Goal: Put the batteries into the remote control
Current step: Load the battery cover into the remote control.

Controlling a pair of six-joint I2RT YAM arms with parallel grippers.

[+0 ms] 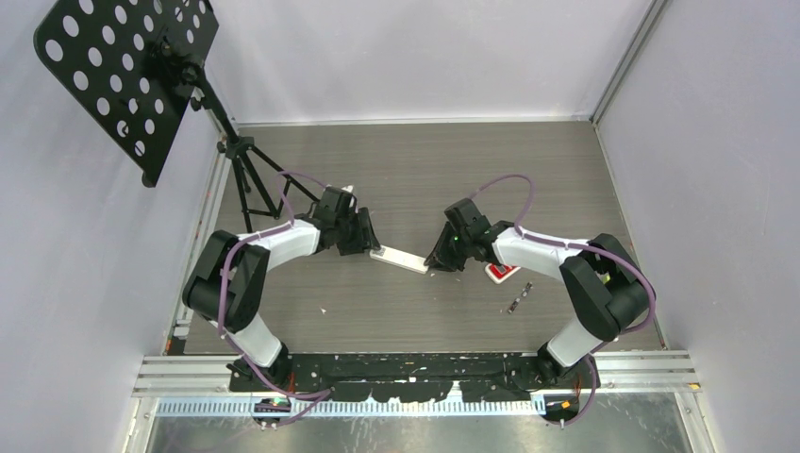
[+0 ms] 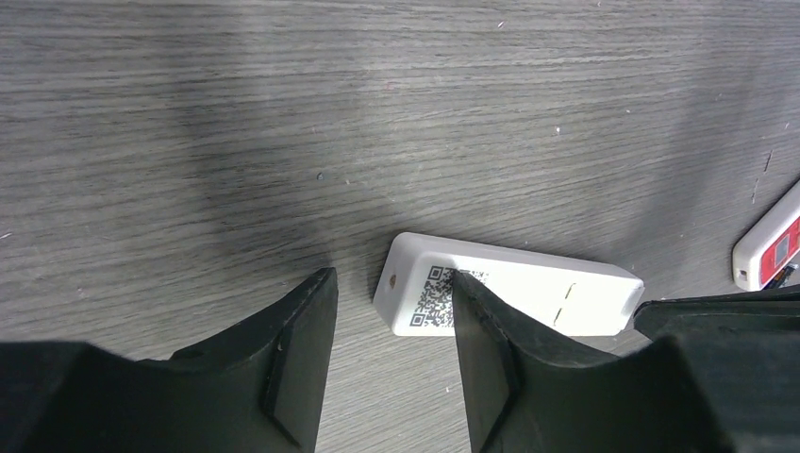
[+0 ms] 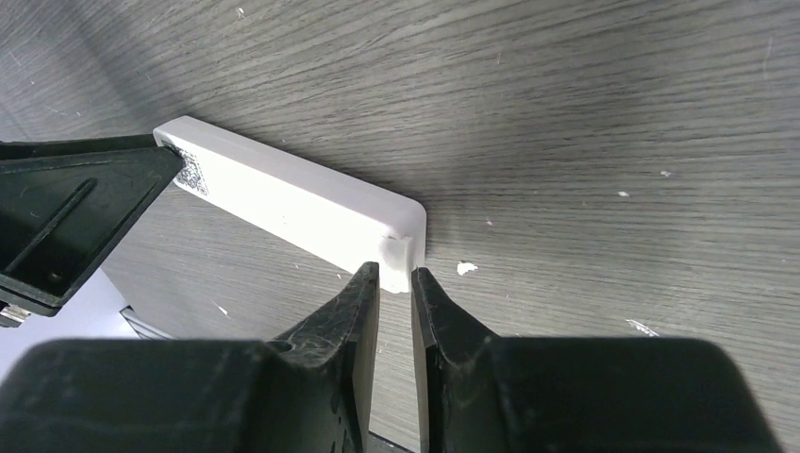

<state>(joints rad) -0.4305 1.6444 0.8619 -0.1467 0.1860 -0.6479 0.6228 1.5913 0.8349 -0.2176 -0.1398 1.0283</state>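
A white remote control [image 1: 399, 258] lies flat mid-table, its back with a QR code up [image 2: 528, 294]. My left gripper [image 1: 363, 238] is at its left end, open [image 2: 391, 278]; one fingertip [image 2: 472, 311] overlaps the QR code and the remote's end sits beyond the gap. My right gripper [image 1: 441, 257] is at the other end [image 3: 396, 274], its jaws only narrowly apart. Their tips straddle the near corner of the remote [image 3: 302, 203], and I see nothing clamped. Two small dark batteries [image 1: 515, 303] [image 1: 528, 286] lie to the right of the remote.
A second white remote with red on it [image 1: 502, 272] [image 2: 769, 250] lies under the right forearm. A black perforated music stand [image 1: 123, 71] on a tripod [image 1: 253, 179] stands at the back left. White walls ring the table.
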